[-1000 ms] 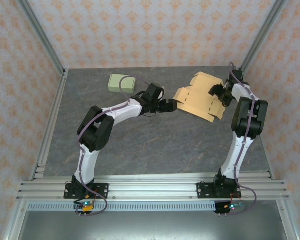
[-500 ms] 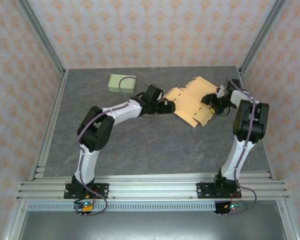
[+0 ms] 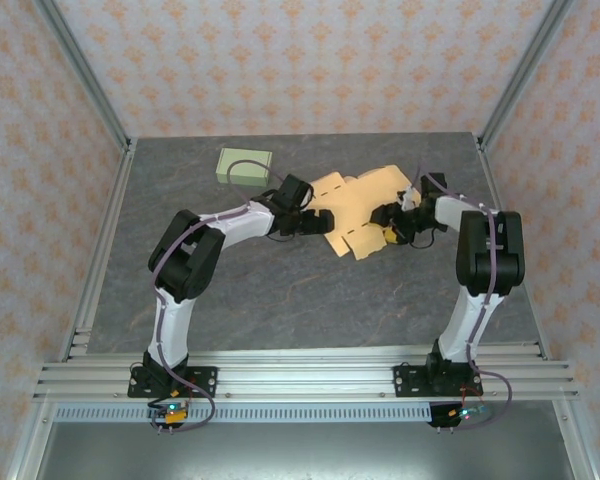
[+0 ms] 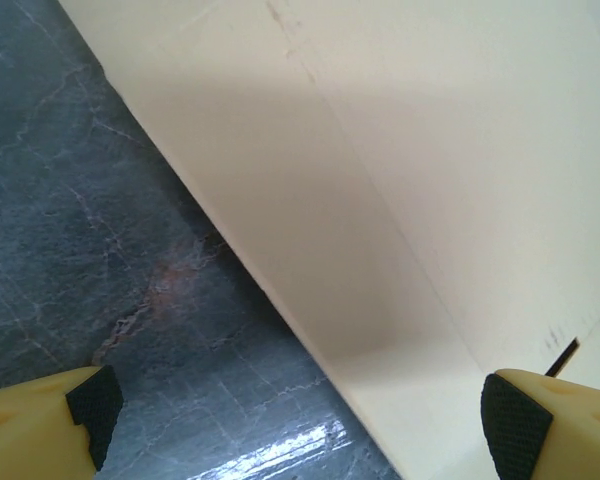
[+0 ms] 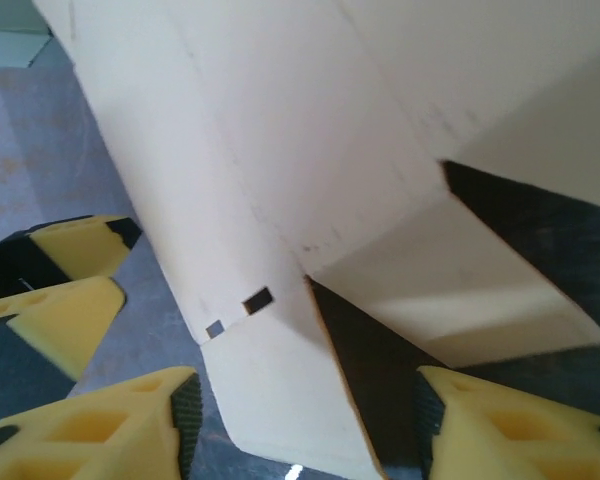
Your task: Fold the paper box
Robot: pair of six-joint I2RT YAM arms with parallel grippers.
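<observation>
The paper box (image 3: 358,207) is a flat cream cardboard cut-out with creases and flaps, lying on the dark table behind centre. My left gripper (image 3: 321,222) is at its left edge, open wide; in the left wrist view (image 4: 305,425) the paper box (image 4: 430,200) edge runs diagonally between the far-apart fingers. My right gripper (image 3: 385,226) is at the cut-out's right front corner. In the right wrist view (image 5: 308,425) its jaws are open either side of a slotted flap of the paper box (image 5: 280,150), with the pads (image 5: 185,420) not pressing on it.
A small pale green box (image 3: 245,166) sits at the back left of the table (image 3: 280,290). Patterned walls and metal posts enclose three sides. In the right wrist view the left gripper's yellow fingers (image 5: 70,280) lie close beside the cardboard.
The cardboard has shifted left and toward the front and now lies flatter. Both grippers moved with it, and the right jaws have narrowed around the flap.
</observation>
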